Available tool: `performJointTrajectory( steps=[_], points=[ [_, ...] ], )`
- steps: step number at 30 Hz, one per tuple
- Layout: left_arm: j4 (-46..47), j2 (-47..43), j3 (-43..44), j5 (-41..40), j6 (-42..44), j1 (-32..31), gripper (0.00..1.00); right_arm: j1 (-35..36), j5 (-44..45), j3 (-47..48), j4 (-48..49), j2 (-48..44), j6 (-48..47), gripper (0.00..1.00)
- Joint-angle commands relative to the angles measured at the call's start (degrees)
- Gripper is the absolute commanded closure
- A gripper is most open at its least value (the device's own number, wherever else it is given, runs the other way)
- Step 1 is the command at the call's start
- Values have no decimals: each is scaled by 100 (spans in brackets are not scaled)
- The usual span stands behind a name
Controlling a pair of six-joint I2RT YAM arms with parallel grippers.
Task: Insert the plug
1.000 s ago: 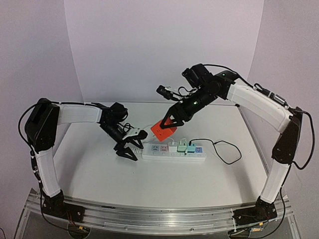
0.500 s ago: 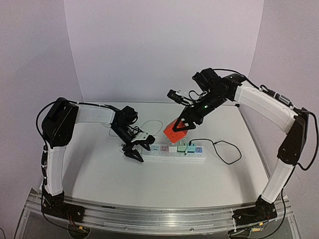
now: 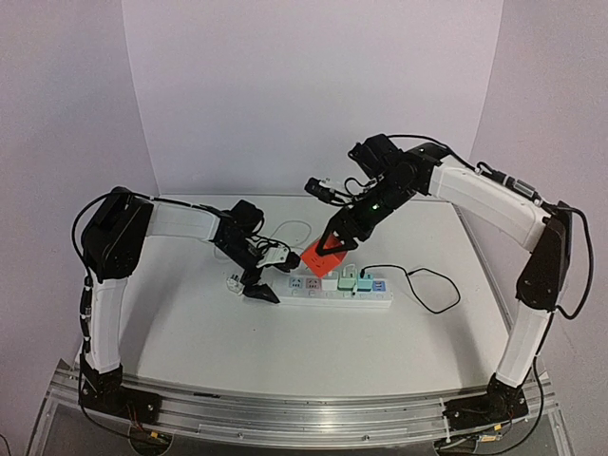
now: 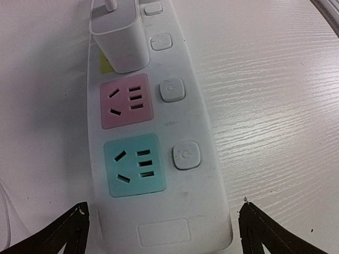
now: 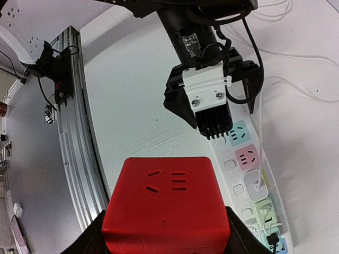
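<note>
Hovering over the strip (image 3: 334,296), the right gripper (image 5: 167,235) is clamped on the red plug (image 5: 167,203), one finger on each side of the cube. Its prongs are hidden underneath. The plug hangs clear of the strip, above its left half, tilted rather than level.

The strip lies near the middle of the desk (image 3: 190,342), running parallel to the near edge. At its left end sits the left gripper (image 4: 164,227), jaws spread wide with a fingertip either side of the strip's end. It grips nothing, and whether the tips touch the casing I cannot tell. It looks set to brace the strip.

The teal socket (image 4: 133,165) and the pink socket (image 4: 126,100) are both free. Just beyond the pink one stands a white adapter (image 4: 119,39), already plugged in.

So, by my read, this is the approach step: plug carried in, not yet seated. The next move calls for levelling the cube, matching its prongs to the slots of a free socket, and then pressing straight down. The pink one leaves little room beside the adapter. The left jaws should pinch or pin the strip first, or the push may skid it across the desk.
</note>
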Motion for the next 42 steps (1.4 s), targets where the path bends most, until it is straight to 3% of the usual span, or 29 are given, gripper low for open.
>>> performJointTrajectory(
  steps=[1, 7, 11, 14, 22, 29, 34, 42],
  points=[
    [120, 146, 91, -98, -200, 112, 2, 78, 16, 440, 85, -6, -10, 100],
    [-287, 423, 301, 8, -494, 33, 11, 73, 67, 724, -20, 252, -362, 100],
    [36, 356, -14, -14, -688, -5, 16, 81, 116, 826, -104, 454, -635, 100],
    [268, 292, -147, 13, -829, -6, 35, 81, 80, 825, -212, 553, -885, 100],
    [30, -42, -496, 481, -345, -3, 67, 280, 502, 411, -555, 488, -1662, 100],
    [-84, -204, -597, 704, -366, -75, 78, 617, 1226, 1141, -1333, 1337, -2272, 100],
    [-276, -291, -787, 638, -299, -246, 94, 764, 1378, 1366, -1478, 1597, -2541, 100],
    [-212, -344, -769, 723, -1313, -322, 96, 851, 1449, 1845, -1464, 1960, -2418, 100]
  ],
)
